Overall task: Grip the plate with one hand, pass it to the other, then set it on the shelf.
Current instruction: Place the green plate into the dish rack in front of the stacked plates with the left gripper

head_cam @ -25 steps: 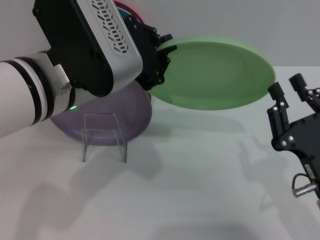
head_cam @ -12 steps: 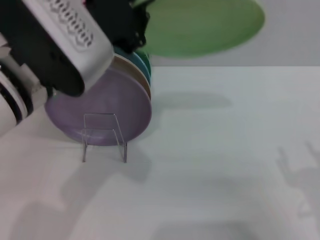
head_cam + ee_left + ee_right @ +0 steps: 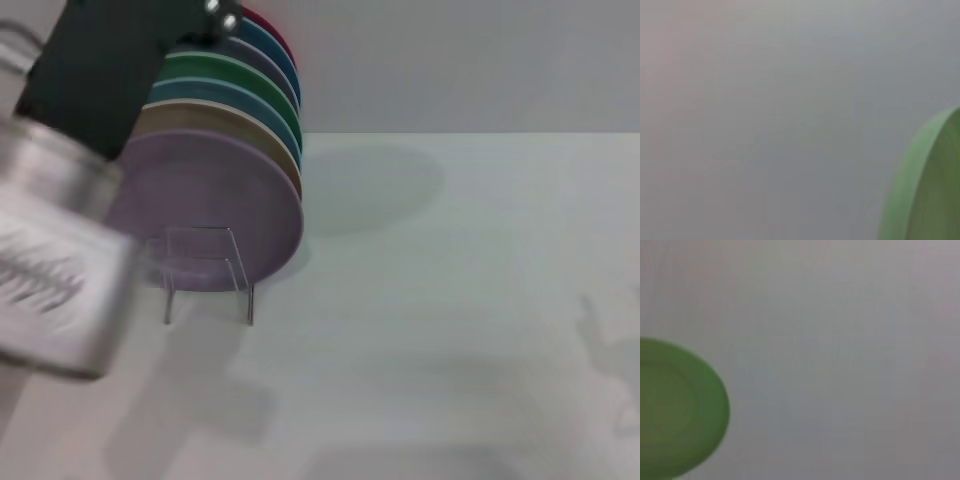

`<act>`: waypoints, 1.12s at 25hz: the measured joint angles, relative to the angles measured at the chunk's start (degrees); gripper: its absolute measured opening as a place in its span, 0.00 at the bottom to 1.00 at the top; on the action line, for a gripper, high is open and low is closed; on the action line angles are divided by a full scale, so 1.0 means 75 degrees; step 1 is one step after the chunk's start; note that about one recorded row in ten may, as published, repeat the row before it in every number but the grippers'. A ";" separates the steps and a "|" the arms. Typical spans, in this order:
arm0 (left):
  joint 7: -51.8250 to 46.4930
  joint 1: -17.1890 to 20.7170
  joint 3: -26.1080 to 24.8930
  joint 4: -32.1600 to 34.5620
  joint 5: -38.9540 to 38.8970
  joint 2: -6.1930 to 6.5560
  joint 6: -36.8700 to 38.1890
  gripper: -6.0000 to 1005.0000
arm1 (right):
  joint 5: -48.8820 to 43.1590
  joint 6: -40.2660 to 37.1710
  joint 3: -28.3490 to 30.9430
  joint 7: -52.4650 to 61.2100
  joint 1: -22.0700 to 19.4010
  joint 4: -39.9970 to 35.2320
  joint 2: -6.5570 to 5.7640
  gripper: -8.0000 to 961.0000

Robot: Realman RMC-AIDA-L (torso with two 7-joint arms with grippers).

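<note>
Plate (image 3: 927, 190) is no longer in the head view at all: a second ago it hung flat over the counter (image 3: 450, 300) in the left gripper's pinch, half a second ago it had climbed toward the upper edge of the head view, and now it has risen clear of that view. Only a soft round shadow on the counter, beside the stack of plates (image 3: 230, 150), hints that it is overhead. The left wrist view shows one pale green rim edge close to the camera, and the right wrist view catches the plate as a green disc against the plain wall, some way off. The left arm (image 3: 70, 200) sweeps blurred across the left of the head view, its gripper out of sight (so whether it is clamped on the rim I cannot tell from these views, though the rim's closeness to the wrist camera suggests it is). The right gripper, which stood with its fingers apart at the right edge a second ago, has also left the head view.

My reading is that the handover is done and the shelf comes next. The shelf (image 3: 205, 270), the clear rack in front of the lilac plate (image 3: 215, 205), stands unfilled.
</note>
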 joint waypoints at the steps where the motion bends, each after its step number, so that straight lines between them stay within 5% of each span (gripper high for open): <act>1: -0.0740 0.0045 -0.0035 0.0212 0.0362 0.0067 0.0291 0.10 | 0.0000 0.0000 0.0000 0.0000 0.0000 0.0000 0.0000 0.71; 5: -0.3177 0.0171 -0.0397 0.0797 0.1392 0.0385 0.0771 0.10 | 0.0012 -0.0001 0.0007 0.0009 0.0055 -0.0039 0.0000 0.71; 9: -0.5119 0.0053 -0.0670 0.1778 0.1714 0.1006 0.1128 0.10 | 0.0098 0.0041 0.0004 0.0011 0.0134 -0.0119 0.0014 0.71; 20: -0.7747 -0.0958 -0.1127 0.5183 0.1748 0.1318 0.4063 0.10 | 0.0302 0.0075 -0.0060 0.0037 0.0241 -0.0209 0.0031 0.71; 28: -0.8596 -0.1287 -0.1045 0.6551 0.1754 0.1297 0.5276 0.11 | 0.0308 0.0075 -0.0083 0.0041 0.0292 -0.0163 0.0047 0.71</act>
